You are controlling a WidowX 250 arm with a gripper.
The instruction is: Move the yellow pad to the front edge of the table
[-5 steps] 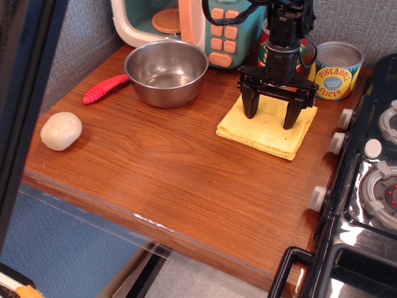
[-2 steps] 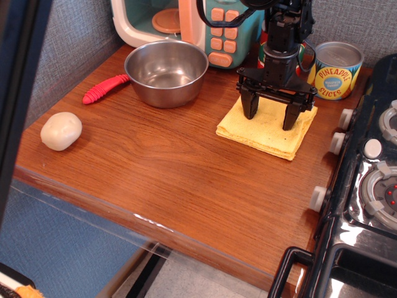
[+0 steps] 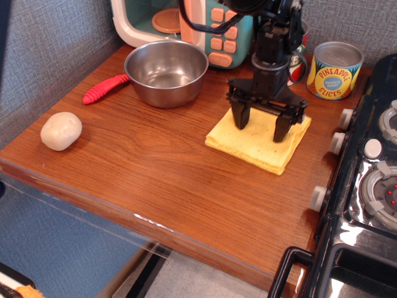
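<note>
We see the pad, thin, square, pale yellow and spongy, lying flat toward the desk's right rear, well short of the front edge. Bare glossy wood-grain runs between pad & front edge. Our hand stands spread wide, both tips pressing the pad. Steel bowl rear centre, can rear right, black stove along right edge.

One fixed view, high off the desk front edge, angled down toward the back wall, fairly close
</note>
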